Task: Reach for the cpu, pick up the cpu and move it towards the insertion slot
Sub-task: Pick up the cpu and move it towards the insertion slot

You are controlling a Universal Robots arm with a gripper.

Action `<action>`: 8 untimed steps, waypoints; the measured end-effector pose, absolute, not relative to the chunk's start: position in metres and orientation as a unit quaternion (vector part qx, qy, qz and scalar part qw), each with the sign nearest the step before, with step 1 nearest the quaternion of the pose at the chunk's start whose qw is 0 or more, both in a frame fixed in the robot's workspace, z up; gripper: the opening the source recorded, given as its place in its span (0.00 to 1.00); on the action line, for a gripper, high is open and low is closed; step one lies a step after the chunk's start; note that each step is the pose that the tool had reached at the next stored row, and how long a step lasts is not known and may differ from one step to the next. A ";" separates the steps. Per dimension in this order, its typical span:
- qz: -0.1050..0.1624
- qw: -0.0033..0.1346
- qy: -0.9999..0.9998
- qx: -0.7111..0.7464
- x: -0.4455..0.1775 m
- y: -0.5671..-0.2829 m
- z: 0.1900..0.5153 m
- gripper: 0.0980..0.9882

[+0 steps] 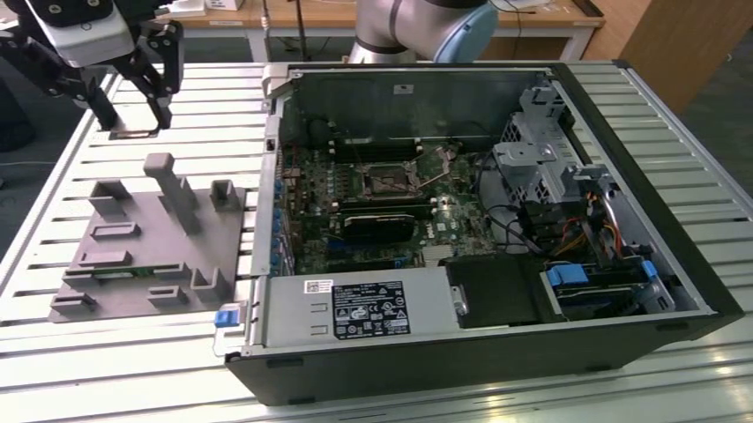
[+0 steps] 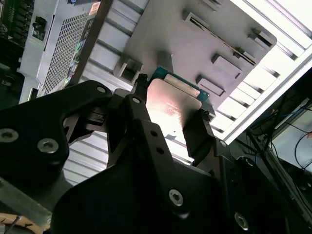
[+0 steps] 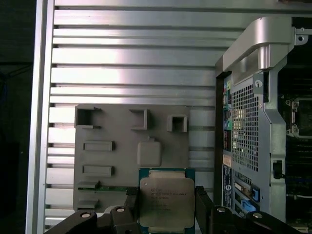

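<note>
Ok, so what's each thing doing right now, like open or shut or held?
pincer: shut on the cpu.
cpu: held level, up above the grey tray.
insertion slot: no chip in it.
computer case: on its side, side panel off.
grey tray: lying flat, under the cpu.

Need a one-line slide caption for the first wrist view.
Gripper shut on the cpu by two opposite edges, with the grey tray and open computer case in the background.

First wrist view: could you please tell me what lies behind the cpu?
The cpu, clamped in the gripper, shows against the grey tray, which lies on the slatted table. The part of the tray that the cpu covers is hidden.
</note>
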State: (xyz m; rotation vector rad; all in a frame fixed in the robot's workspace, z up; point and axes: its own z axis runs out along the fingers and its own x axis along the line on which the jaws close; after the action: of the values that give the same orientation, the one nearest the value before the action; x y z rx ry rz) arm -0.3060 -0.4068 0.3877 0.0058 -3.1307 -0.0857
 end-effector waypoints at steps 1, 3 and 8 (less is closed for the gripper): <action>-0.027 0.005 -1.000 0.002 -0.305 -0.407 0.388 0.50; -0.028 0.005 -1.000 0.002 -0.303 -0.407 0.388 0.50; -0.028 0.005 -1.000 0.002 -0.297 -0.407 0.388 0.50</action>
State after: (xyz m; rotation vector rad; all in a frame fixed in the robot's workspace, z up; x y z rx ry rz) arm -0.2966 -0.4068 0.3878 0.0059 -3.1306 -0.0887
